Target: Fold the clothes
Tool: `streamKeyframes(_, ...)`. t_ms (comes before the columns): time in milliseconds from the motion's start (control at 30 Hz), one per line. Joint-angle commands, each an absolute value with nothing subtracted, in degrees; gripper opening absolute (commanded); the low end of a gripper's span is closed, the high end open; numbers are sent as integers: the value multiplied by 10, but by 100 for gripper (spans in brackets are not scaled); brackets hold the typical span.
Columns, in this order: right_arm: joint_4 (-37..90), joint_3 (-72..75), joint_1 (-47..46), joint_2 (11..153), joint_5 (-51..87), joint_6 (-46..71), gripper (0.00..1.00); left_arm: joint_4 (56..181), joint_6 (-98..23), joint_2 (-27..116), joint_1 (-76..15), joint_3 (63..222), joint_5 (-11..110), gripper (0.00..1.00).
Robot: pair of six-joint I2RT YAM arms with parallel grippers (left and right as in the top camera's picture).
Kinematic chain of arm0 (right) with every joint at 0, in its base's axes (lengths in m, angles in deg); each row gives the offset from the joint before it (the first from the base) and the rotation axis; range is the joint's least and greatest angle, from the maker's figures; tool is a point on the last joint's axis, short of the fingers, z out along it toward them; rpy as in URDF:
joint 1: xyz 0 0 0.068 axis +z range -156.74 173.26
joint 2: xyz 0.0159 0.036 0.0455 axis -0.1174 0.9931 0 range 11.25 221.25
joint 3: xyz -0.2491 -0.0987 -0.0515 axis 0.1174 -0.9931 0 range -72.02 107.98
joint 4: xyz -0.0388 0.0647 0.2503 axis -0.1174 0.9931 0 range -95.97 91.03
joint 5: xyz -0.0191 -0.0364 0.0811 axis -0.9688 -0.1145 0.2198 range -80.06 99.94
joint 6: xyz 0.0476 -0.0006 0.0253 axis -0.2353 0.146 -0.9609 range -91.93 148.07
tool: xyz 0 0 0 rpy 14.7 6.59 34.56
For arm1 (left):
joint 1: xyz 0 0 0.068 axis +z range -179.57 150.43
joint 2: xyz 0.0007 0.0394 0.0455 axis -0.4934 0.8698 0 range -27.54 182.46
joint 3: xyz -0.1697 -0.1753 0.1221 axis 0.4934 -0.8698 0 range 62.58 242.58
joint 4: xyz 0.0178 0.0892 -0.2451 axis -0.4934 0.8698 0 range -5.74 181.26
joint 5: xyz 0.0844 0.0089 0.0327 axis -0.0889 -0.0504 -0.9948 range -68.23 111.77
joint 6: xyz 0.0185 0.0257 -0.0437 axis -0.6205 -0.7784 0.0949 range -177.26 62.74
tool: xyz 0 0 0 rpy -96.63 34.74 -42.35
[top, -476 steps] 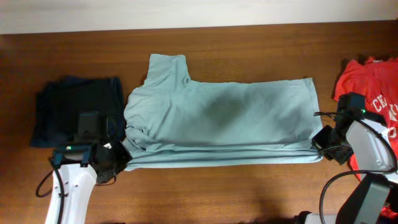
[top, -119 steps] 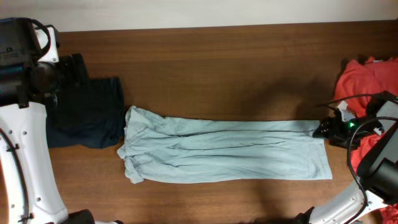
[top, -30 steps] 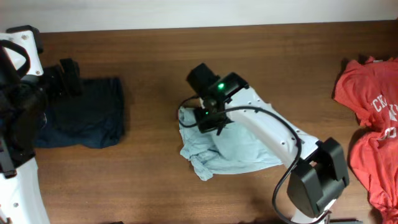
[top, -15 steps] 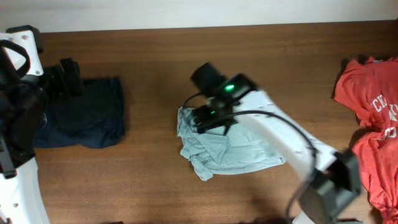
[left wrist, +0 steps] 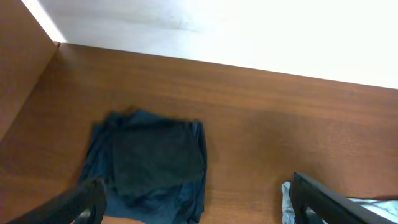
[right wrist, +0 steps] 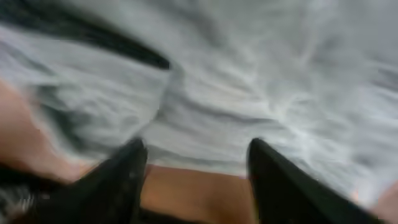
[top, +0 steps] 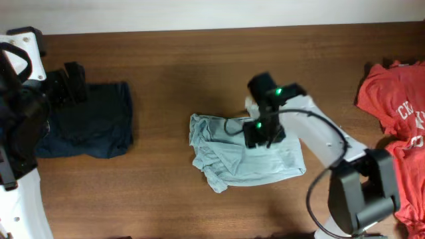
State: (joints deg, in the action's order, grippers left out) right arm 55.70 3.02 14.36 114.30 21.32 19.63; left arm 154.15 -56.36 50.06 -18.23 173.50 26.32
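The pale grey-blue T-shirt [top: 229, 159] lies at the middle of the tabletop [top: 166, 60], doubled into a short bundle. Its right part is fairly flat and its left end is rumpled and uneven. The folding of this shirt looks nearly done. What remains is probably to square up the loose left end, or to clear the bundle aside. Either calls for a low, flat approach and clearing it aside needs a grip on all its layers.

The right gripper [top: 263, 133] hangs over the bundle's upper right part, with its arm reaching in from the near right corner. The wrist view is blurred, but its jaws seem to stand apart with only cloth and wood beyond them.

The left gripper [left wrist: 208, 202] is held high near the left edge, its jaws wide and empty, above the folded navy T-shirt [top: 89, 126]. Red T-shirts [top: 395, 99] lie heaped at the right edge.
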Motion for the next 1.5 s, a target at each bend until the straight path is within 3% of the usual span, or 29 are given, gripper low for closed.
streamKeyframes(0, 519, -36, 146, 1142, 240, 217, 40, 1539, -568, 493, -181, 1746, 270, 93)
streamKeyframes(200, 427, -89, 155, 1142, 303, 248, 28, 1539, -568, 493, -181, 1746, 270, 93)
streamKeyframes(400, 368, -91, 191, 1159, 339, 247, 24, 1539, -568, 493, -181, 1746, 283, 93)
streamKeyframes(533, 379, -86, 219, 1149, 431, 340, 17, 1538, -568, 493, -181, 1746, 286, 93)
streamKeyframes(633, 416, -78, 246, 1124, 495, 416, 16, 1535, -568, 493, -181, 1746, 286, 93)
streamKeyframes(933, 518, -67, 271, 1031, 402, 490, 16, 1533, -568, 493, -181, 1746, 287, 94)
streamKeyframes(1033, 485, -67, 244, 991, 368, 417, 16, 1535, -572, 494, -182, 1746, 322, 97)
streamKeyframes(1167, 431, -67, 190, 971, 312, 223, 17, 1535, -604, 502, -197, 1746, 366, 97)
streamKeyframes(1367, 406, -68, 188, 1043, 320, 129, 19, 1537, -603, 523, -221, 1746, 366, 97)
streamKeyframes(1467, 378, -68, 214, 1112, 363, 92, 15, 1541, -603, 533, -231, 1746, 366, 97)
